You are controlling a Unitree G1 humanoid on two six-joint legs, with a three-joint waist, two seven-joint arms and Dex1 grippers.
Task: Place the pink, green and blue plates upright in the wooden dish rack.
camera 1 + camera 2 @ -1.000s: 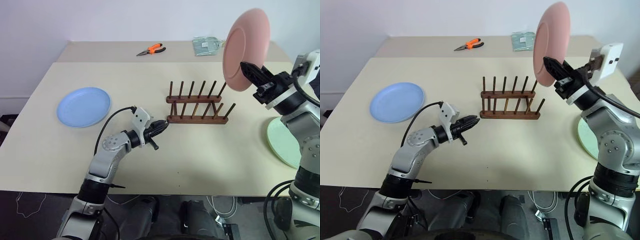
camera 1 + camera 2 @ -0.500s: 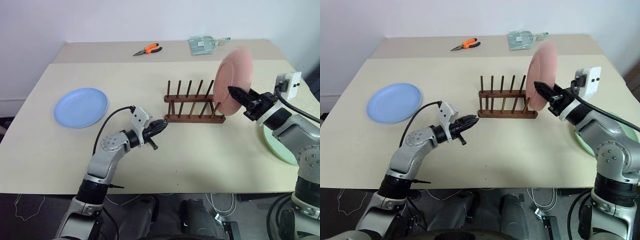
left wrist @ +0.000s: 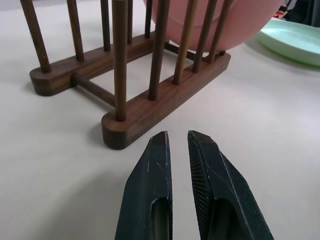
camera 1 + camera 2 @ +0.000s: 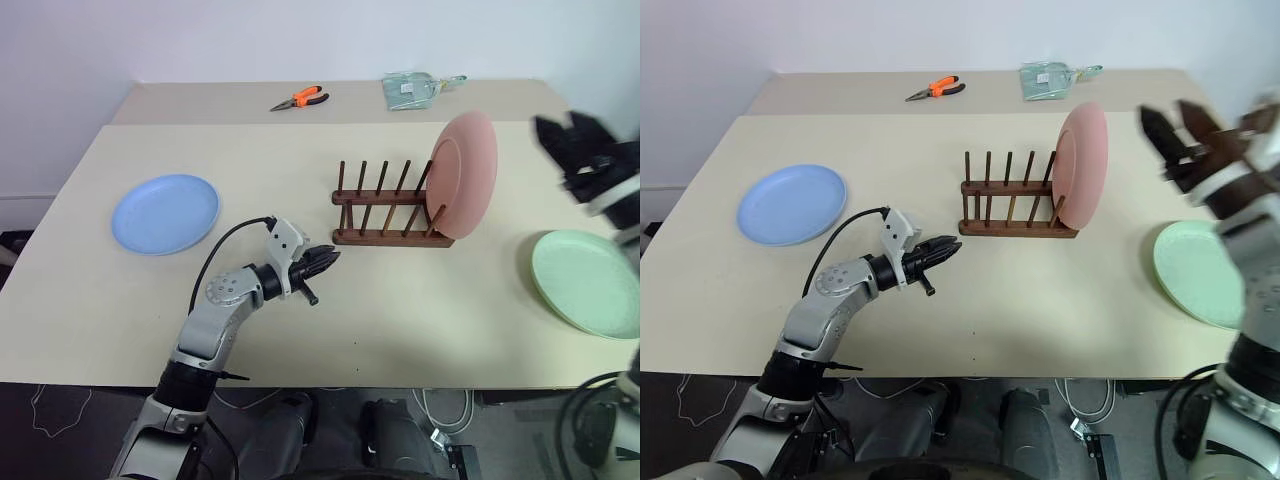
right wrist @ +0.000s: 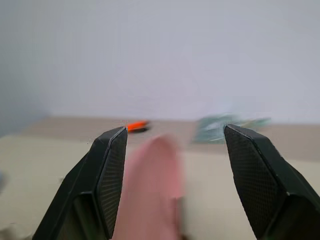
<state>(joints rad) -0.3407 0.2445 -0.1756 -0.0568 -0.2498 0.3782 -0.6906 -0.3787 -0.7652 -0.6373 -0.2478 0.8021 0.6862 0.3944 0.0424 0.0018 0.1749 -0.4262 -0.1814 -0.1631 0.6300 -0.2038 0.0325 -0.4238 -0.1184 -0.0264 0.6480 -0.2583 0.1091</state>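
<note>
Pink plate [image 4: 462, 175] upright in rack's [image 4: 385, 208] right end; green plate [image 4: 588, 281] flat at right of spread, empty right gripper [image 4: 577, 140], nearer arm; left gripper [image 4: 326, 262] pressed together

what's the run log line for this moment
pink plate: upright at right end of wooden dish rack | right gripper: open, clear of plate | left gripper: shut, near rack | blue plate, green plate: flat on table

The green plate [image 4: 588, 281] is cut off at the picture's right edge.
</note>
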